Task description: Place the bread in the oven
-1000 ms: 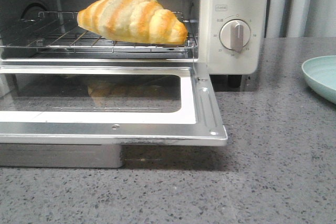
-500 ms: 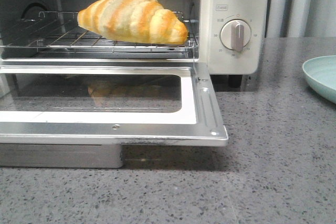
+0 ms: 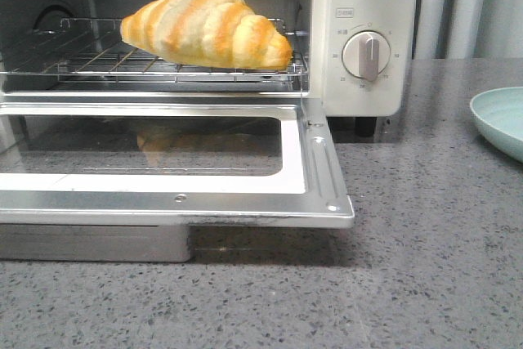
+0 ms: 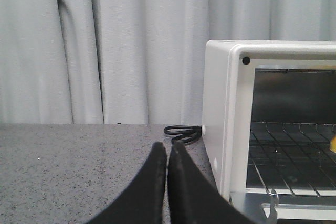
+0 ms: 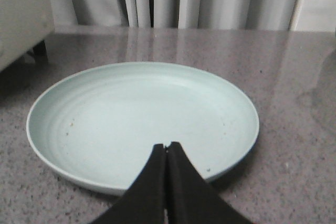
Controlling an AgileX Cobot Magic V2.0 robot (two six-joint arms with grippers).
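Note:
The bread (image 3: 208, 28), a golden-orange croissant roll with pale stripes, lies on the wire rack (image 3: 98, 59) inside the cream-white oven (image 3: 364, 79). The oven door (image 3: 319, 169) hangs open, flat toward me. Neither gripper shows in the front view. My left gripper (image 4: 167, 148) is shut and empty, low over the counter beside the oven's left wall (image 4: 218, 129); a sliver of the bread (image 4: 333, 144) shows at that view's edge. My right gripper (image 5: 167, 146) is shut and empty, just over the near rim of a pale green plate (image 5: 142, 114).
The pale green plate (image 3: 500, 120) sits on the grey speckled counter right of the oven. A black power cord (image 4: 181, 132) lies coiled behind the oven's left side. Grey curtains hang behind. The oven's dials (image 3: 366, 53) face front.

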